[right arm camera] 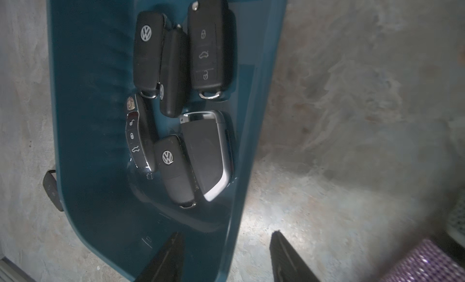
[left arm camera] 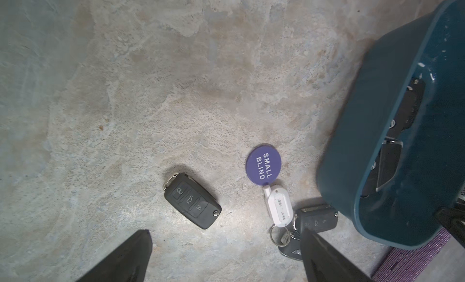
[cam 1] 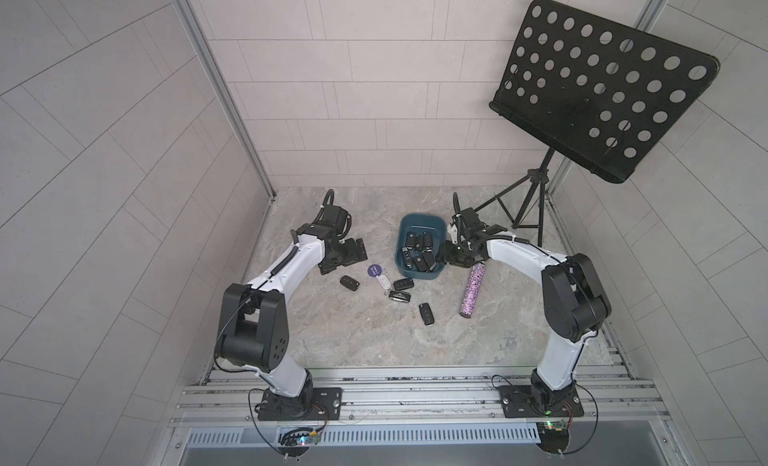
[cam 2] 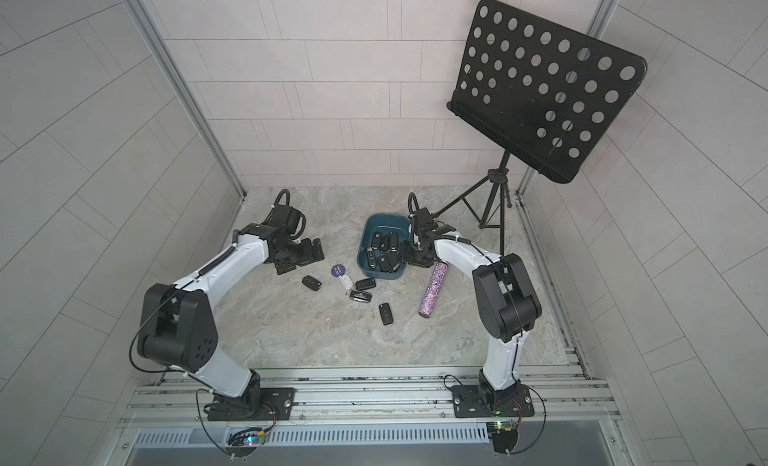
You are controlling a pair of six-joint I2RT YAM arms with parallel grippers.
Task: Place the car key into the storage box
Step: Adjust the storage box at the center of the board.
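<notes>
The storage box (cam 1: pixel 419 221) (cam 2: pixel 384 223) is a dark teal tub holding several black car keys (right arm camera: pixel 210 41). More car keys lie on the table in front of it: one (cam 1: pixel 349 282) (left arm camera: pixel 192 200) to the left, two (cam 1: pixel 403 283) (cam 1: pixel 400 296) by a white tag, one (cam 1: pixel 425 313) nearer me. My left gripper (cam 1: pixel 343 258) (left arm camera: pixel 225 240) hangs open and empty left of the box, above the loose keys. My right gripper (cam 1: pixel 451 255) (right arm camera: pixel 226 234) is open and straddles the box's right wall (right arm camera: pixel 251 132). One finger is inside, one outside, and neither touches the wall.
A purple "SMALL BLIND" chip (left arm camera: pixel 263 165) and a white tag (left arm camera: pixel 279 207) on a key ring lie among the keys. A glittery purple cylinder (cam 1: pixel 473 290) lies right of the box. A black music stand (cam 1: pixel 598 89) rises at the back right, its tripod legs (cam 1: pixel 524 202) on the table.
</notes>
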